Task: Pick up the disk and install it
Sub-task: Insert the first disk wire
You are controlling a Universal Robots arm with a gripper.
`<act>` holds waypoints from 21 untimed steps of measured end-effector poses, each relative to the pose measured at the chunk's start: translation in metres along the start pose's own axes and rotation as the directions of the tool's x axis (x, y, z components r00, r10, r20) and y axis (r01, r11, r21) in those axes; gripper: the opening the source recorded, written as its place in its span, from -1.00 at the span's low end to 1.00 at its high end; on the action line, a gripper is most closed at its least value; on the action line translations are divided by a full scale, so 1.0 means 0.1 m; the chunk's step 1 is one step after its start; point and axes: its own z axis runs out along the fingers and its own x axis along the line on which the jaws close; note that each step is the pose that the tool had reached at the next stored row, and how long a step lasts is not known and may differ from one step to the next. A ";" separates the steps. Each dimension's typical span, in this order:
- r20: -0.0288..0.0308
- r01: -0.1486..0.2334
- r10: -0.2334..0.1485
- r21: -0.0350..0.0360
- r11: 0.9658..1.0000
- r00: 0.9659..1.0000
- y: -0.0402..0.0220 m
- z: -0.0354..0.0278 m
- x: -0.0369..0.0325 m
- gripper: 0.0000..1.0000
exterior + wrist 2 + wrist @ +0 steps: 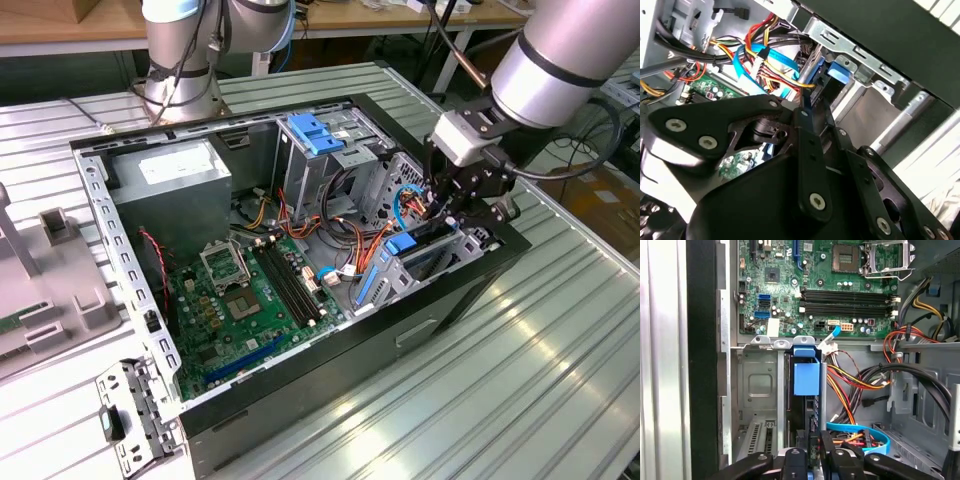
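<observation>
The computer case [300, 380] lies open on the ribbed metal bench [520, 360]. The arm [560, 55] reaches in from the exterior view's right, with the tool [450, 205] lowered inside the case at the corner nearest that side.

The disk [805, 405] stands on edge in the metal drive bay [757, 390] beside the green circuit board [815, 285]; its blue carrier tab [806, 377] faces the first wrist camera. The tool's fingers [826, 450] are part open at the edge of the disk, not yet gripping it.

Orange, yellow and blue cables [860, 432] run just beside the bay. A grey power supply box [170, 185] sits at the far corner of the case, with a blue bracket [315, 135] atop the drive cage near it.
</observation>
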 end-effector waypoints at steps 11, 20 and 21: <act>0.032 -0.005 0.006 -0.032 0.999 0.999 -0.117 0.036 0.002 -0.79; 0.032 -0.006 0.008 -0.048 0.999 0.999 -0.159 0.089 0.007 -0.79; 0.032 -0.006 0.008 -0.048 0.999 0.999 -0.164 0.083 0.007 -0.79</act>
